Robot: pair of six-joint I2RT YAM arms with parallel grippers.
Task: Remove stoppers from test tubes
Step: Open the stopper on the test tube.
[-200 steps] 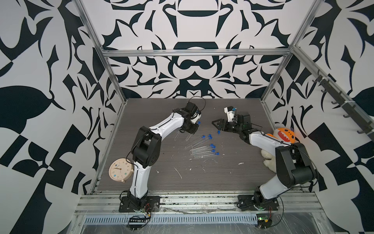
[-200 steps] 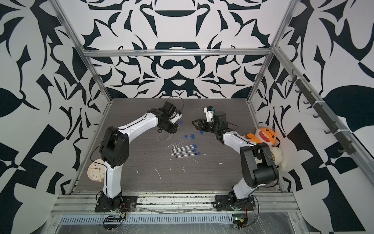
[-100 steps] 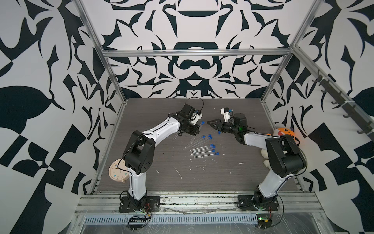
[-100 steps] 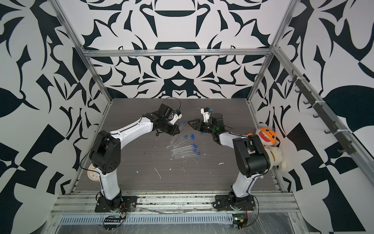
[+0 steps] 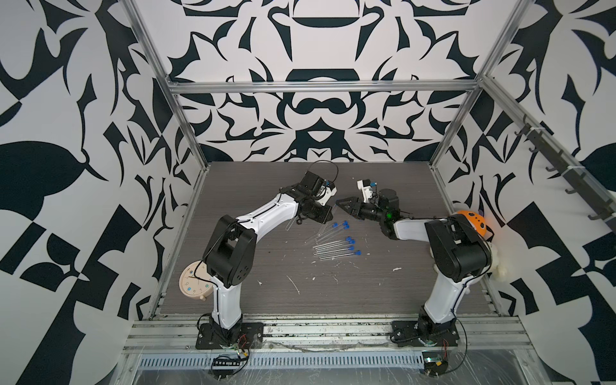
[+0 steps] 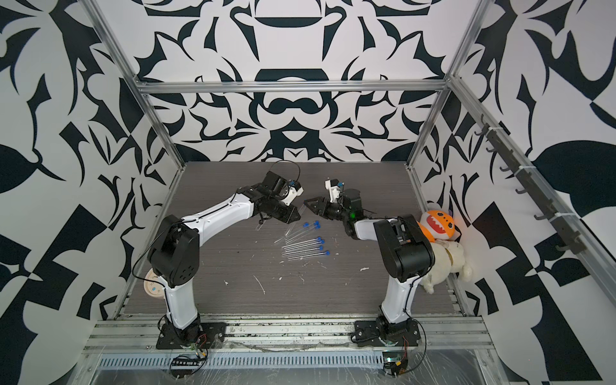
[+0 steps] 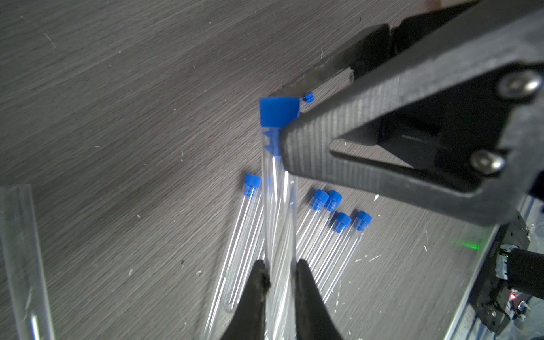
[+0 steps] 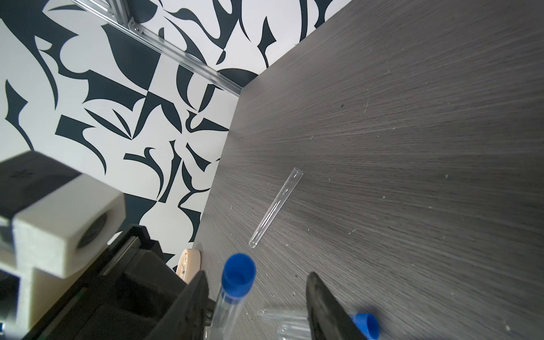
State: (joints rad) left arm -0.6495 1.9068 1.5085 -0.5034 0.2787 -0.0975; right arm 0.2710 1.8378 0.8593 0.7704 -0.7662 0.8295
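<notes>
Right gripper (image 8: 256, 274) has advanced, the held test tube's (image 8: 226, 312) stopper (image 8: 238, 275) between its jaws

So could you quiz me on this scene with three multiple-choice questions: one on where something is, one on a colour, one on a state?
1. Where is the round clock?
A) beside the left arm's base
B) between the two grippers
C) hanging on the back wall

2. What colour are the stoppers?
A) red
B) blue
C) green

3. The tube in the left gripper is:
A) stoppered
B) unstoppered
C) snapped in two

Answers: 1 A, it lies close beside that base in both top views; 2 B, every one shows bright blue; 3 A, one of them plugs its end.
</notes>
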